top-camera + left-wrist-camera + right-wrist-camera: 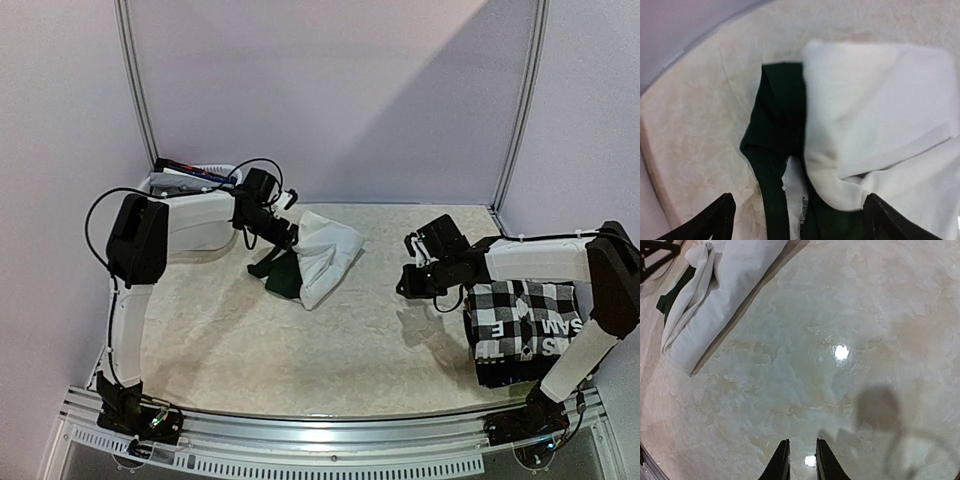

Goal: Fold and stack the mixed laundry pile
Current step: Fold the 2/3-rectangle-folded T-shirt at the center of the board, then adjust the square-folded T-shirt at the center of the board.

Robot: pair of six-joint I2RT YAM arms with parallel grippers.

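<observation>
The rail (330, 440) runs along the near edge of the counter (260, 350), with both arms rising from it.

Just beyond it on the right lies a folded stack. On top is the checked shirt (525, 305), black and white, with white letters (530, 345) across its near part. A dark layer shows under its near edge; what that layer is I cannot tell. The right arm reaches over the stack.

The right pincer (408, 285) hangs over bare counter just left of the stack, its shadow below it. In the right wrist view its fingers (781, 462) stand nearly together, with only a thin slit between them, and nothing is held.

Farther back, left of centre, lies the white cloth (328, 255), loosely folded, its edges uneven. A green part (275, 272) sticks out from under its left side onto the counter. It is well apart from the stack.

The left pincer (290, 237) is at the cloth's far left corner. In the left wrist view its fingers (715, 222) are spread wide apart, one at each side of the picture, and the cloth (875, 115) and the green part (780, 115) lie below between them, not gripped.

A white basket (175, 182) sits at the far left corner, partly hidden behind the left arm.
</observation>
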